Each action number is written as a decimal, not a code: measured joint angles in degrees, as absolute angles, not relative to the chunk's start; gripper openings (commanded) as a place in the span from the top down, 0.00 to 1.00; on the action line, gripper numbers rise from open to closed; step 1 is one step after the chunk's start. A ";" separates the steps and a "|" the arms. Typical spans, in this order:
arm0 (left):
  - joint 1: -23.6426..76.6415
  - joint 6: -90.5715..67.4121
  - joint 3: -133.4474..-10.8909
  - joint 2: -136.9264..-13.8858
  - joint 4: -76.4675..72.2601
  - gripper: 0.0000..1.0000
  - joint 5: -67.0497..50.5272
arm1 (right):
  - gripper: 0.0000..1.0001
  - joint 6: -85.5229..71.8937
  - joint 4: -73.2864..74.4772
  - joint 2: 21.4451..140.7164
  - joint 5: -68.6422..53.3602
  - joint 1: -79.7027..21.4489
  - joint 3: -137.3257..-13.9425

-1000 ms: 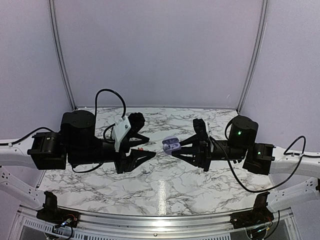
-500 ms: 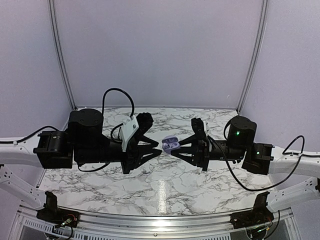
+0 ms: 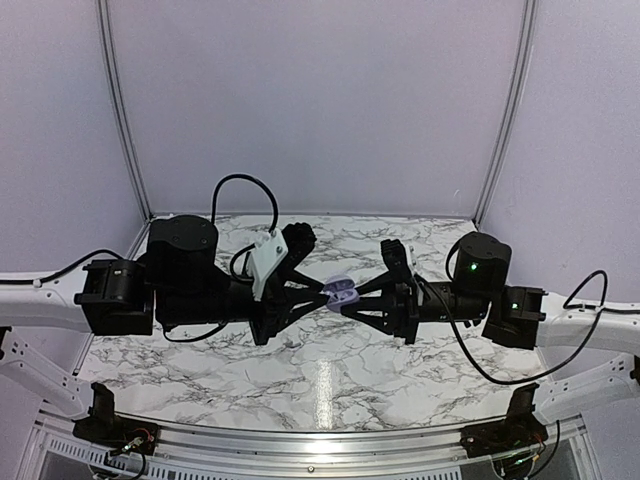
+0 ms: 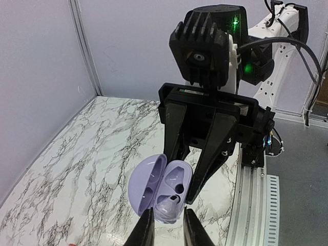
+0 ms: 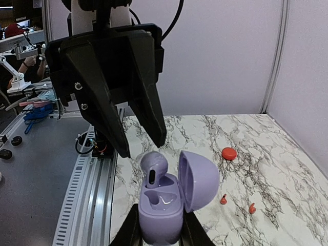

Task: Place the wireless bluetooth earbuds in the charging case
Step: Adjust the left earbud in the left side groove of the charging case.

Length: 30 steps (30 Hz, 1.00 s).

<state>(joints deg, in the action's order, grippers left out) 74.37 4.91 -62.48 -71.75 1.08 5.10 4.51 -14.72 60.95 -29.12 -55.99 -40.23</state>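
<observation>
While looking down along the left wrist, found the left pincer (image 4: 167,219) part open just off the lilac earbud (image 4: 167,207), its two fingers (image 4: 145,231) apart and not gripping the small piece. Noted that earbud upright at the charging case (image 5: 163,207), lower end in the socket farther from the right wrist, upper end standing well proud of the base and not seated. Saw the right pincer (image 5: 160,221) shut tight on the base of the same lilac case from the opposite side, one finger against each flank, with the case in the air above the desk (image 5: 287,169) rather than resting on it. Found the lid (image 5: 199,179) swung open and standing up beside the base, hollow side turned toward the sockets. Noted the nearer socket showing pale, its contents too unclear to name. From overhead, met the two arms tip to tip over the middle of the marbled desk, left reaching in from the left, right from the right, the case between them. Farther out, on the desk beyond the lid, spotted the red earbuds (image 5: 223,199) lying loose, two tiny pieces near each other but not touching, and past them a round red case (image 5: 229,153), flat on the marble, well apart from both pincers.
</observation>
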 measured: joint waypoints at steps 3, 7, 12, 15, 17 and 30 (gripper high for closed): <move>74.37 4.93 -62.98 -72.31 0.95 0.79 5.26 | 1.00 4.60 -14.68 61.21 -29.65 -55.99 -40.23; 74.37 4.91 -63.00 -72.66 1.04 0.80 5.48 | 1.00 4.69 -14.52 61.30 -29.93 -55.99 -40.25; 74.39 4.91 -63.00 -73.08 1.61 0.82 5.63 | 1.00 4.73 -14.52 61.30 -30.20 -55.99 -40.25; 74.39 4.91 -63.02 -73.49 1.67 0.83 5.63 | 1.00 4.73 -14.52 61.30 -30.65 -55.99 -40.25; 74.39 4.93 -63.05 -73.65 1.72 0.85 5.61 | 1.00 4.71 -14.50 61.30 -30.94 -55.99 -40.25; 74.48 5.85 -65.08 -74.83 4.73 0.89 4.97 | 1.00 4.71 -14.31 61.41 -31.66 -55.94 -40.25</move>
